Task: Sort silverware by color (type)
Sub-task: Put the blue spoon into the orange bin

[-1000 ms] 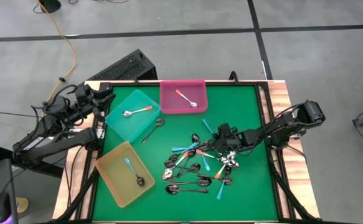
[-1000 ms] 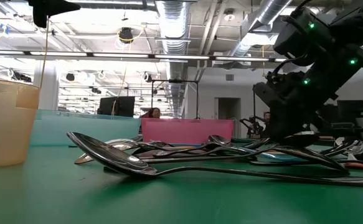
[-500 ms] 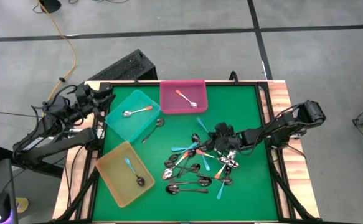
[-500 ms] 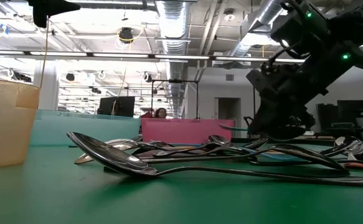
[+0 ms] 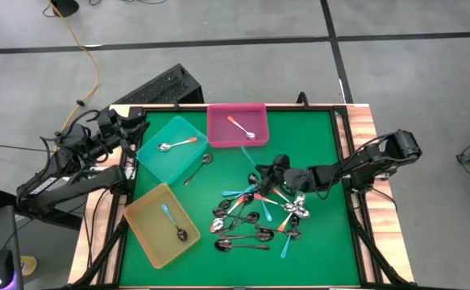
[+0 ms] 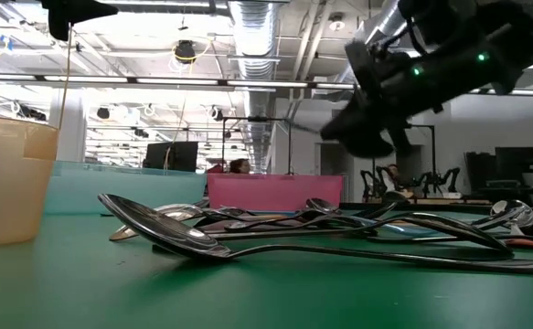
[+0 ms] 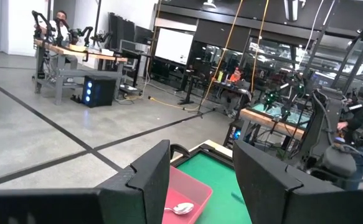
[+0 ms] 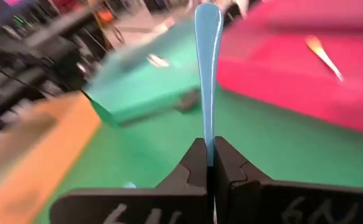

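Our right gripper (image 8: 210, 163) pinches a light blue spoon (image 8: 207, 56), handle pointing toward the far-left trays; the yellow tray (image 5: 142, 225) lies near-left.

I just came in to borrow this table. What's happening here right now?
The robot is sorting spoons into coloured trays. Its right claw is shut on a light blue spoon, held in the air above the spoon pile on the green table. The pink tray, teal tray and yellow tray already hold a few spoons. The left claw waits, part open, beyond the table's edge.
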